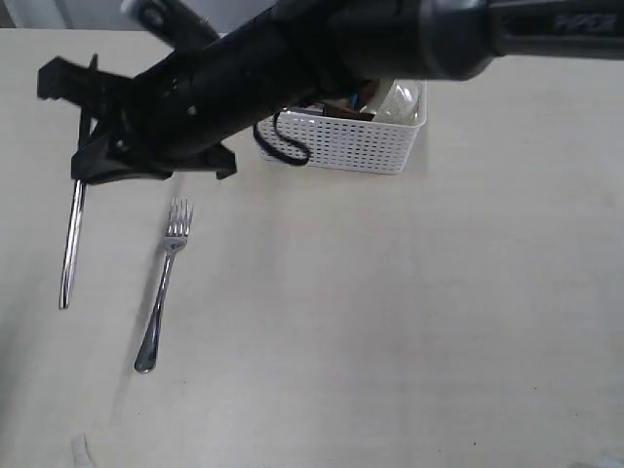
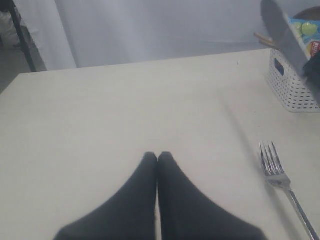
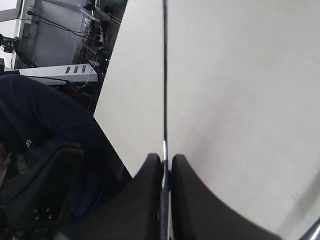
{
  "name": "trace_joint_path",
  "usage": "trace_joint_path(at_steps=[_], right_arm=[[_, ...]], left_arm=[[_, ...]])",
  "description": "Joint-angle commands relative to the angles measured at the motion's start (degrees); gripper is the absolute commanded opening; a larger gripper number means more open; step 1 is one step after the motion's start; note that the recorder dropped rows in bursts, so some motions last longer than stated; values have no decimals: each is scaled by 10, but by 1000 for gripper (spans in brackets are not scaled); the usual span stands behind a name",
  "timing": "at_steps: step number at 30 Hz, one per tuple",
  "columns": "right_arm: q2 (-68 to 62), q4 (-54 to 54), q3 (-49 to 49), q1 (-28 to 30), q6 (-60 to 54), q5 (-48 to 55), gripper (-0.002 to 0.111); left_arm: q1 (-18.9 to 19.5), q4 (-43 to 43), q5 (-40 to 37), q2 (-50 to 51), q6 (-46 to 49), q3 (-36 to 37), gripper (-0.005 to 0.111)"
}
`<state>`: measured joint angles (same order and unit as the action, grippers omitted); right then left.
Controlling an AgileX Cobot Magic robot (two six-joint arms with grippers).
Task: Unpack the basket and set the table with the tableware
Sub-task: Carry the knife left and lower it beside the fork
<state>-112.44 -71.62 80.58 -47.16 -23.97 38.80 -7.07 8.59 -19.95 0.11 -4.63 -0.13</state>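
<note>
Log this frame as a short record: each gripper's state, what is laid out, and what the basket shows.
right gripper: shut on knife, reached across to the left of the exterior view
knife: held near its middle, left of the fork; contact with table unclear
left gripper: shut, empty
fork: flat on table, tines toward basket
basket: holds items, including a blue packet

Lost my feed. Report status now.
Right gripper shut on knife, beside fork. Left gripper shut, empty. Basket not yet emptied. Nothing blocking the knife.
</note>
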Motion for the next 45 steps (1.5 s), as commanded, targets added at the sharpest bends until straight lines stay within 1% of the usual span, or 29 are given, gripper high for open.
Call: trace_joint_path(at_steps=[1, 7, 13, 19, 39, 45], right_arm=[[-70, -64, 20, -8, -9, -20, 0], [-130, -86, 20, -7, -9, -25, 0], [-145, -89, 20, -3, -9, -45, 0], [-169, -86, 20, -3, -8, -27, 0], [-186, -77, 20, -2, -8, -29, 0], [-186, -56, 20, -2, 1, -31, 0]], left_arm=[[-3, -1, 0, -1, -1, 1, 0], [-3, -1, 0, -1, -1, 1, 0], [-3, 0, 0, -1, -1, 1, 0], [-3, 1, 0, -1, -1, 1, 0], [-3, 1, 0, -1, -1, 1, 0], [-3, 1, 0, -1, -1, 1, 0]])
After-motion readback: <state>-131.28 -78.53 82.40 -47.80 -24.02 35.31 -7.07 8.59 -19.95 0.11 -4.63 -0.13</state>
